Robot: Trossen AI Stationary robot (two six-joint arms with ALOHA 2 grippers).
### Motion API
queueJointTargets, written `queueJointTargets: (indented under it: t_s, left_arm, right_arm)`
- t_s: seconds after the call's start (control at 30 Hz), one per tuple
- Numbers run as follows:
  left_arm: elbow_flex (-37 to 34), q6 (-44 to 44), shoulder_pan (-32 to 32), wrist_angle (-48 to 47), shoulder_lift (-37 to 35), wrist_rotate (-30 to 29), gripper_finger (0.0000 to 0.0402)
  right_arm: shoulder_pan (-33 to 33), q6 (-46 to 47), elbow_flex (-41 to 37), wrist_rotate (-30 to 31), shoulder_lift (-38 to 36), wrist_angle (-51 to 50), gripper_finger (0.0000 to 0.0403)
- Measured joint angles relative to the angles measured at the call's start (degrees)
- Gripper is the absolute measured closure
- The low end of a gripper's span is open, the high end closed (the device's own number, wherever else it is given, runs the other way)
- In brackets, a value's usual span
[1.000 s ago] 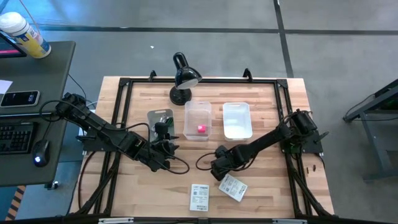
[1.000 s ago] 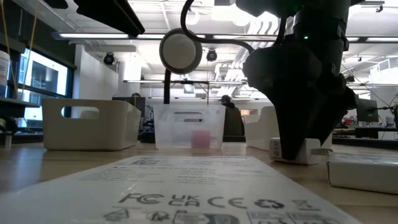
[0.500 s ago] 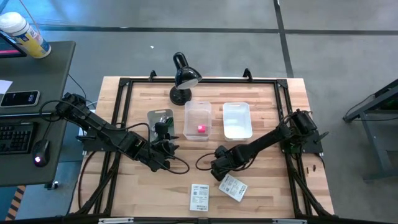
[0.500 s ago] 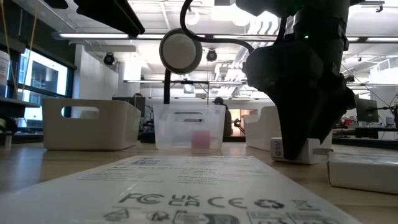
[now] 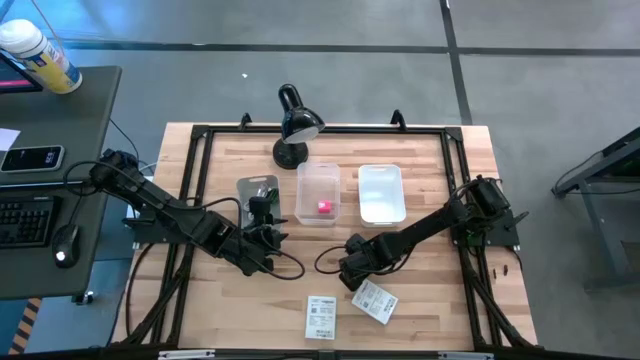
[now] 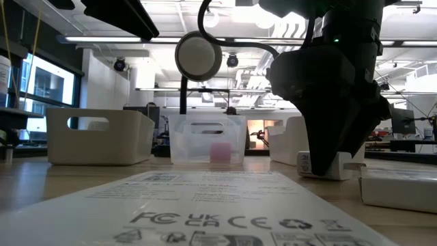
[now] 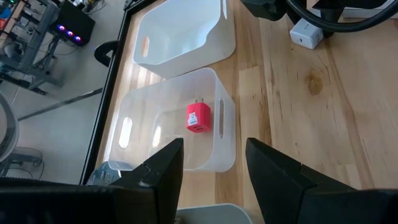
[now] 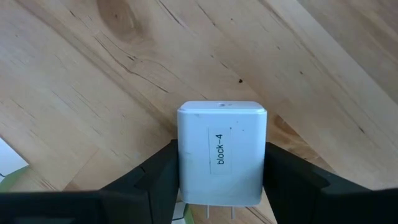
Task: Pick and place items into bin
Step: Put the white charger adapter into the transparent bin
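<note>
Right tool (image 8: 221,186) clenched on small white plastic charger block (image 8: 222,152) at bench (image 5: 430,290). Advice: lift straight, keep grip square. Left tool (image 7: 214,168) released, idle near clear plastic bin (image 7: 227,118).

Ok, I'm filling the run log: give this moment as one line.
right gripper: shut on white block, on table | left gripper: open, waiting by clear bin | pink cube: in clear bin

Non-task stuff: black desk lamp (image 5: 291,125) at the table's (image 5: 430,300) far edge, head tilted, base on the wood. Side desk (image 5: 60,255) to the left carries a keyboard (image 5: 22,220), mouse (image 5: 64,244), phone (image 5: 32,157) and 1 white bottle (image 5: 38,55) with yellow label. Grey floor (image 5: 540,60) around.
</note>
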Motion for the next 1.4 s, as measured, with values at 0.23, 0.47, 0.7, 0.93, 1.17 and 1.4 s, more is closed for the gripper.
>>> queueJointTargets:
  t_s: [0.23,0.47,0.7,0.93,1.17,1.4]
  left_arm:
    - [0.0,0.0,0.0,0.0,0.0,0.0,0.0241]
    - [0.0,0.0,0.0,0.0,0.0,0.0,0.024]
    - [0.0,-0.2,0.0,0.0,0.0,0.0,0.024]
    - [0.0,-0.2,0.0,0.0,0.0,0.0,0.024]
    - [0.0,-0.2,0.0,0.1,0.0,0.0,0.024]
    - [0.0,-0.2,0.0,1.2,0.0,-1.1,0.0241]
  right_arm:
    - [0.0,0.0,0.0,0.0,0.0,0.0,0.0209]
    - [0.0,-0.4,0.0,-0.6,-0.8,-0.2,0.0209]
    - [0.0,-0.9,0.0,-0.2,-3.5,-0.2,0.021]
    - [0.0,-2.2,0.0,2.4,-9.4,-0.2,0.021]
    - [0.0,-5.0,0.0,8.3,-17.2,0.9,0.021]
    - [-1.3,-10.3,0.0,14.3,-24.2,4.7,0.021]
